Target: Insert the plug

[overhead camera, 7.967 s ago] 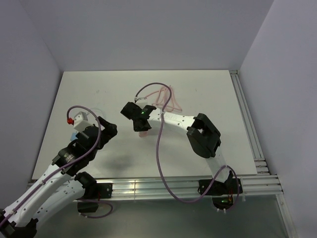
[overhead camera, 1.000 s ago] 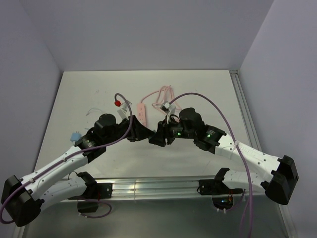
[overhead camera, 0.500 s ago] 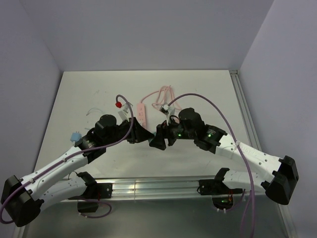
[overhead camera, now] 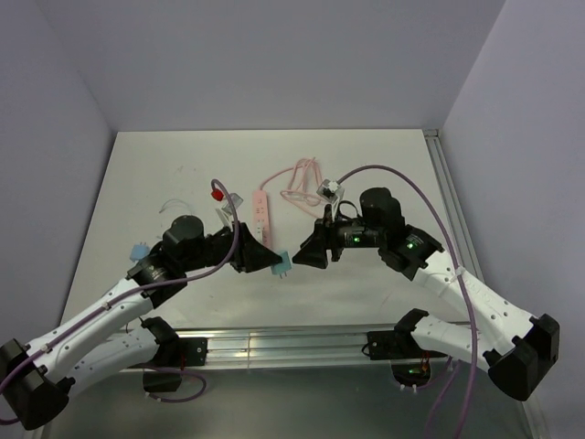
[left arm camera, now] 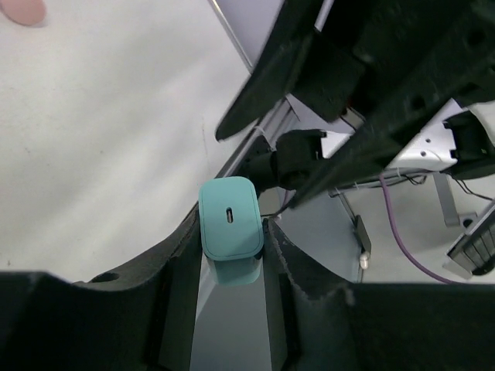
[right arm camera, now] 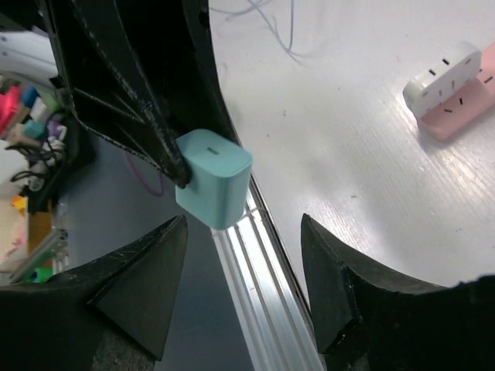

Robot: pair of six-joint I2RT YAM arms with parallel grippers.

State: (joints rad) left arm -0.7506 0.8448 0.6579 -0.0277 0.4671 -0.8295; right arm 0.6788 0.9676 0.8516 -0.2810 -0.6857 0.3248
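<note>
Plug [overhead camera: 281, 265] sits just below the middle of the top view, hanging off the table [overhead camera: 384, 174] between the two arms. Your left gripper [overhead camera: 265, 256] has it clenched. In the left wrist view the teal block [left arm camera: 230, 218] is pinched at its sides between the two dark fingers [left arm camera: 182, 255], and its slotted end face points out past the tips. Your right gripper [overhead camera: 306, 256] faces it from the right side of the frame. Its jaws stand apart with nothing in them, and the plug [right arm camera: 213, 185] shows just beyond them in the right wrist view, close but not touched. So the pick-up is done and one arm carries the plug. The insertion itself is not. The pink power strip [overhead camera: 262, 212] lies flat above the plug in the top view, near it but apart, and the sockets on its pale end [right arm camera: 445, 73] show at the upper right of the right wrist view. One of those in view has a white plug in it. What remains, as I judge it, is turning the prongs toward a socket (I cannot make them out clearly here), lining up and pressing home, perhaps with the free gripper steadying the strip.
</note>
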